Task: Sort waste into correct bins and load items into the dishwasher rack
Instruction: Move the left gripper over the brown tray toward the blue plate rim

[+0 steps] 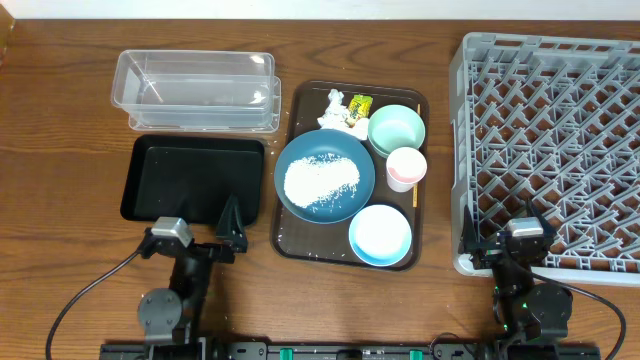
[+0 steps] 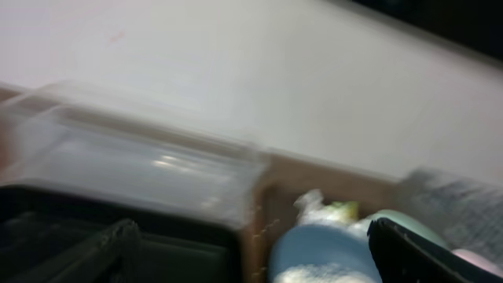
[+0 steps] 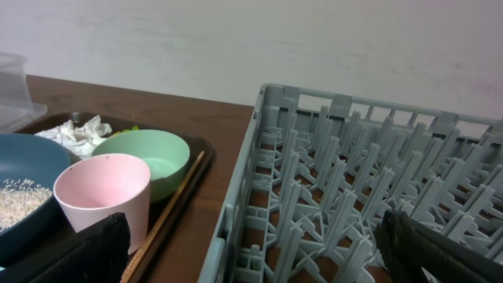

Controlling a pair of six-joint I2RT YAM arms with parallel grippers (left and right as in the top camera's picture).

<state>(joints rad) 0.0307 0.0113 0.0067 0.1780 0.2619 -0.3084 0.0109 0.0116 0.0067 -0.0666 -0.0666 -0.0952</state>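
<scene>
Your left end effector (image 2: pixel 251 236) is hanging released by the black tray (image 1: pixel 190 175); your right end effector (image 3: pixel 255 224), also released, is facing the grey dishwasher rack (image 1: pixel 550 150). Rice (image 1: pixel 320 180) is lying on the blue plate (image 1: pixel 325 143) between them.

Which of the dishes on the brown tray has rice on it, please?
The dark blue plate: it carries a heap of white rice, whereas the mint green bowl, light blue bowl and pink cup look empty.

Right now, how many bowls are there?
2: a mint green bowl at the far right of the dark brown tray, a light blue bowl at its near right. None seems hidden.
</scene>
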